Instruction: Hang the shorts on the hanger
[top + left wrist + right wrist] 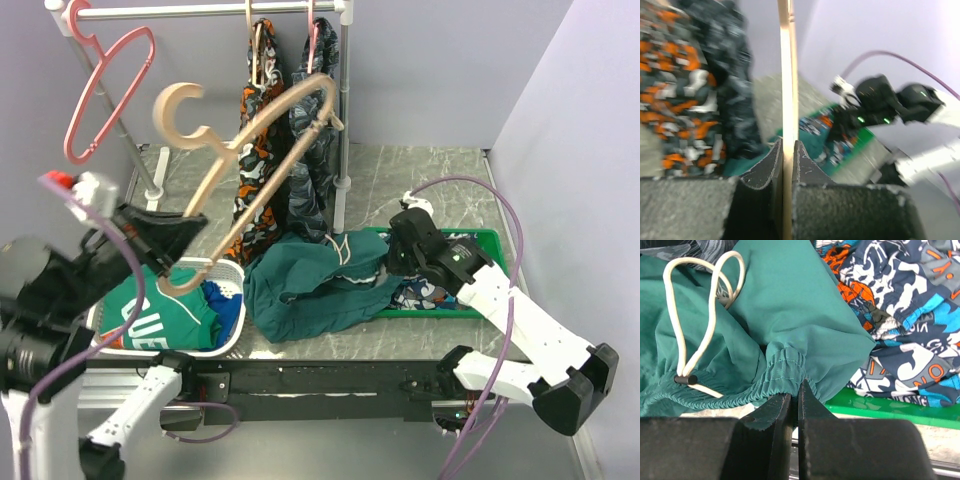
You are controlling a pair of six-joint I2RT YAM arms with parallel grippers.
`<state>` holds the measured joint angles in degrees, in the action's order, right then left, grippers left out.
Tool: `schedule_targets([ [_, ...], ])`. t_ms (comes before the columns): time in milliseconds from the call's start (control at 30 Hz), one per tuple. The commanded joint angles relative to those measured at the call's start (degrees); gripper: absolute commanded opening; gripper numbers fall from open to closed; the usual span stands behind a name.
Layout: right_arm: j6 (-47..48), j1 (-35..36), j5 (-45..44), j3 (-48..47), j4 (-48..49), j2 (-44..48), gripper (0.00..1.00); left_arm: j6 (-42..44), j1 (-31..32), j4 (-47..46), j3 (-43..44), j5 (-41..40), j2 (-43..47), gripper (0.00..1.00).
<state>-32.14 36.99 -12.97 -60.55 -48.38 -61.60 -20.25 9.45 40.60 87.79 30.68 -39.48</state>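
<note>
The tan hanger [222,150] hangs in the air at the left, tilted, with its hook up. My left gripper [180,250] is shut on its lower end. In the left wrist view the hanger's bar [786,75] runs straight up from between my closed left gripper [787,150]. The dark teal shorts [305,285] lie crumpled on the table in the middle, partly over the tray's left end. My right gripper [388,265] is at their right edge. In the right wrist view, that gripper [795,390] is shut on the elastic waistband of the shorts [790,305], next to the white drawstring [690,340].
A pink hanger [105,90] and camouflage shorts [265,150] hang from the rack, whose pole [343,130] stands behind the teal shorts. A white basket [228,268] holds a bright green garment [165,320]. A green tray [470,234] holds patterned clothing [430,295].
</note>
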Motion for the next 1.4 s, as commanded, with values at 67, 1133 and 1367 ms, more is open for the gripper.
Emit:
schedule_targets([
  [67,-4.8,0.3,-3.6,2.3,3.6,2.7,0.05,3.4,14.1,0.5,2.6,-7.2,-6.8,0.01],
  [1133,-2.2,-5.1,-3.2,-1.8,5.3,-8.8,0.0,5.9,46.2,19.7,-8.8,-21.5,-6.6,0.01],
  [1367,-1.4,-5.2,-2.6,-3.7,3.7,-8.8,0.0,6.9,46.3,19.1,-10.8,-23.8,-8.0,0.01],
])
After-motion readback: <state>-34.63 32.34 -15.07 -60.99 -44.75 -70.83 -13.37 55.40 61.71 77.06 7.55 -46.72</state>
